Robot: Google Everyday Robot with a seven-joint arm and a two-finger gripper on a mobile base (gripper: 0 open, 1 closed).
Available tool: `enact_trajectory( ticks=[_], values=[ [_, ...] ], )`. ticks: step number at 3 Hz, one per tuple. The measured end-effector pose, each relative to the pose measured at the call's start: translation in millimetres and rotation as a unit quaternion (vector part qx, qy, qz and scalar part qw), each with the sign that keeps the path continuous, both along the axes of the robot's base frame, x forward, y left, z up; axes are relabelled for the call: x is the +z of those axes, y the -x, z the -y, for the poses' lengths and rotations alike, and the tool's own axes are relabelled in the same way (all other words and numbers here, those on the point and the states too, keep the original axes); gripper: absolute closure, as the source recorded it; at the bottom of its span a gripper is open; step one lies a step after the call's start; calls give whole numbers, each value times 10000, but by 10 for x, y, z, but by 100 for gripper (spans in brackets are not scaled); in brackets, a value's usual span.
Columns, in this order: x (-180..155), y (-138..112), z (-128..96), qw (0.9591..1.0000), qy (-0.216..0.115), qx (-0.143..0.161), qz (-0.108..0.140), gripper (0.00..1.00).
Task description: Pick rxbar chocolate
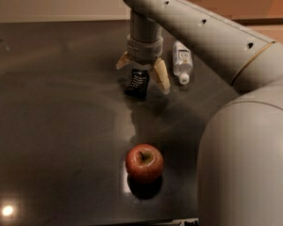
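The rxbar chocolate, a small black-wrapped bar with white lettering, lies on the dark table toward the back. My gripper hangs straight over it with its tan fingers spread wide, one on each side of the bar. The fingers are open and do not hold the bar. The grey arm reaches in from the right and fills the lower right of the view.
A white plastic bottle lies on its side just right of the gripper. A red apple sits near the table's front edge. A light wall runs behind the table.
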State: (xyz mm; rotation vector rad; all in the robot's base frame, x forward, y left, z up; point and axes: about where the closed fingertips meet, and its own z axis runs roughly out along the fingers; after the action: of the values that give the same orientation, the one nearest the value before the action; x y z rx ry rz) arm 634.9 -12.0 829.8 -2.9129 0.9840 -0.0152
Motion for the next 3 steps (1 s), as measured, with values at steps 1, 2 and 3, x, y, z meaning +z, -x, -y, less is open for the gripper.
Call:
enact_trajectory(
  ticks=[1,2,3],
  values=[
    [-34,-3,-18,9999,35,163,-11,15],
    [-69,5,-43,9996,48,284,-27,33],
    [-86,18,-47,9993,75,355,-52,55]
  ],
)
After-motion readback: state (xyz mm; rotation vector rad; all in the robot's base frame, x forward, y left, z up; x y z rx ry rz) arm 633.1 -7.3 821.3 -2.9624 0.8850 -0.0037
